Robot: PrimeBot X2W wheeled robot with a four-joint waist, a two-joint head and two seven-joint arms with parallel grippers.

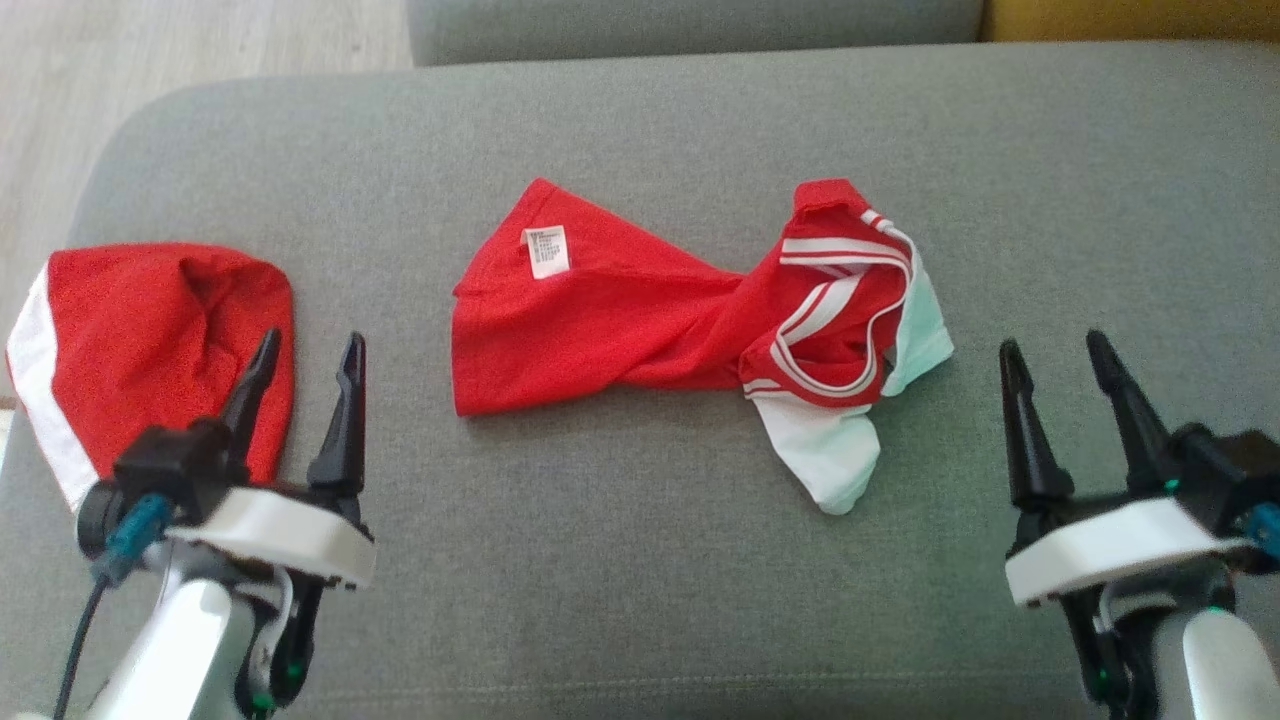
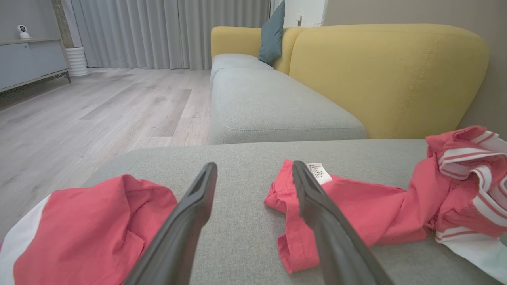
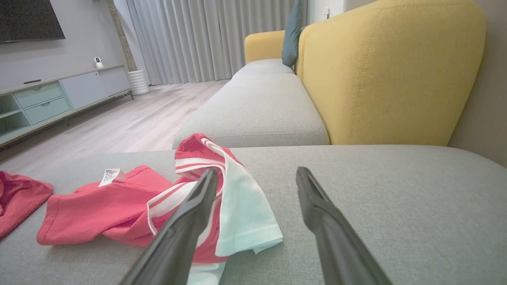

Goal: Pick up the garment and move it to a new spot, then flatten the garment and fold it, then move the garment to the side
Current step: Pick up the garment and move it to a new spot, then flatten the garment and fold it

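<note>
Grey sofa seat cushion (image 1: 640,580) is the work surface. Behind it stands a yellow backrest (image 2: 388,79), and a second grey seat runs away toward pale curtains (image 2: 166,31). Light wood floor (image 2: 99,107) lies to the left of the sofa.

- Garment (image 1: 600,320): a red shirt with white sleeves and a red-and-white striped collar. It lies about mid-cushion, between the two arms. It is not flat: the body is twisted once at the middle and the collar end is bunched and rolled over toward the right. One white sleeve points toward the robot and the other lies at the right edge of the bunch.
- Second red piece (image 1: 150,330), with a white band along its outer side, lies rumpled at the cushion's left edge, well apart from the shirt.
- Left gripper (image 1: 311,338): fingers spread wide, nothing between them. It sits over the near right corner of the second piece; contact with the cloth cannot be told. In the left wrist view bare cushion shows between the fingers.
- Right gripper (image 1: 1052,340): fingers spread wide and empty, over bare cushion just right of the shirt's white sleeve.
- White care label (image 1: 547,250): face up on the shirt's left, hem end.
</note>
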